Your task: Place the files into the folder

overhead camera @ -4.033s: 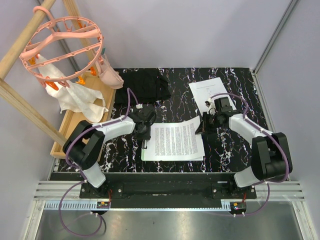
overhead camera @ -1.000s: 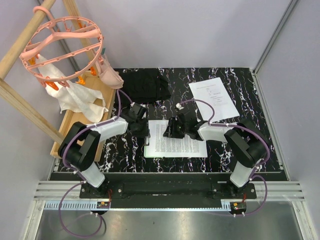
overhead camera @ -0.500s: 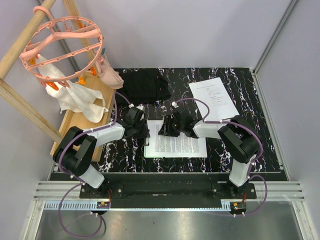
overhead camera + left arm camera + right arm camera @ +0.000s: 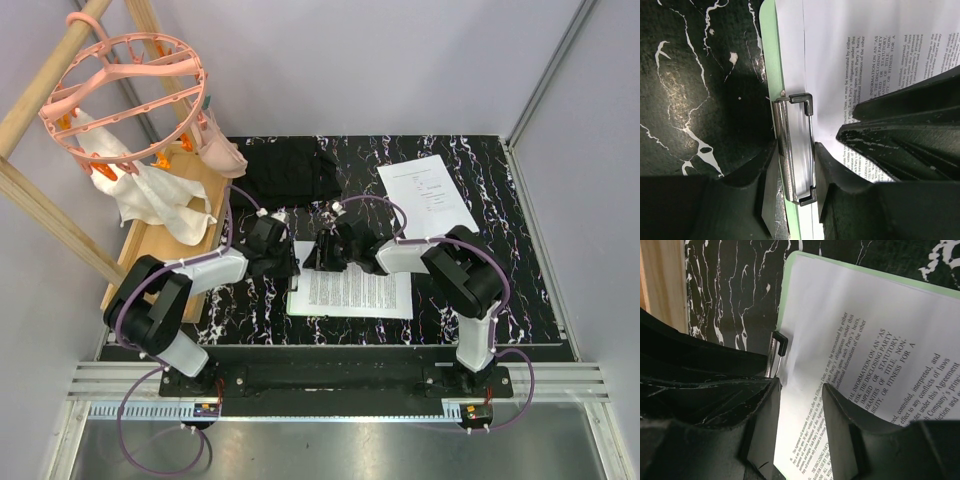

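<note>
A light-green folder lies on the black marbled table, its metal clip at the left end. A printed file lies on it, its top edge at the clip. My left gripper is shut on the clip, one finger on each side of it. My right gripper is open just right of the clip, its fingers standing on the printed file. The clip also shows in the right wrist view. A second file lies at the back right, apart from both grippers.
A black fabric piece lies at the back behind the grippers. A wooden tray on the left carries a white rag, under a pink round hanger on a wooden frame.
My right gripper has moved left over the printed file to just beside the clip. The file now lies squarer on the folder than four seconds ago. My left gripper stays at the clip.
</note>
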Robot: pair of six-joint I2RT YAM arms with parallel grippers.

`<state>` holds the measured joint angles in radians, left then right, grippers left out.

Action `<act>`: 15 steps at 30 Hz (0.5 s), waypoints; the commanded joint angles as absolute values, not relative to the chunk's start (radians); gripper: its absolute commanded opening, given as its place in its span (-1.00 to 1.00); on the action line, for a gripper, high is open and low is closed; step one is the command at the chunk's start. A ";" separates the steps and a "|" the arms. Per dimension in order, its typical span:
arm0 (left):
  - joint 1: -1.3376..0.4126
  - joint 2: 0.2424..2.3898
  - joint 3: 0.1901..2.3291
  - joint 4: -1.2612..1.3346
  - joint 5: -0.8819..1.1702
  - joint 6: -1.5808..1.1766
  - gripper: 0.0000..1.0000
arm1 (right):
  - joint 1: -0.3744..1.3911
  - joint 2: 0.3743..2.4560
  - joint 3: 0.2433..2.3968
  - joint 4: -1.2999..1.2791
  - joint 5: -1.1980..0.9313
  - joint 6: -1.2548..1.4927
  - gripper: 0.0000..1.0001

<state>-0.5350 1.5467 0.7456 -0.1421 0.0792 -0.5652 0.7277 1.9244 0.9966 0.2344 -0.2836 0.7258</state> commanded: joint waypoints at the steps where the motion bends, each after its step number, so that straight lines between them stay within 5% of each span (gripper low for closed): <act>1: -0.543 1.614 0.793 -0.239 0.106 -0.571 -1.00 | 0.753 1.936 0.999 0.158 -0.319 0.732 0.00; 8: -0.542 1.643 0.837 -0.293 0.067 -0.592 -1.00 | 0.752 1.806 1.112 -0.047 -0.310 0.707 0.29; 15: -0.543 1.654 0.847 -0.305 0.067 -0.589 -1.00 | 0.707 1.603 1.108 -0.315 -0.154 0.644 0.91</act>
<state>-0.5365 1.6077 0.8452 -0.2676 0.0727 -0.5777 0.7364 1.7489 1.0798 -0.1177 -0.2676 0.7010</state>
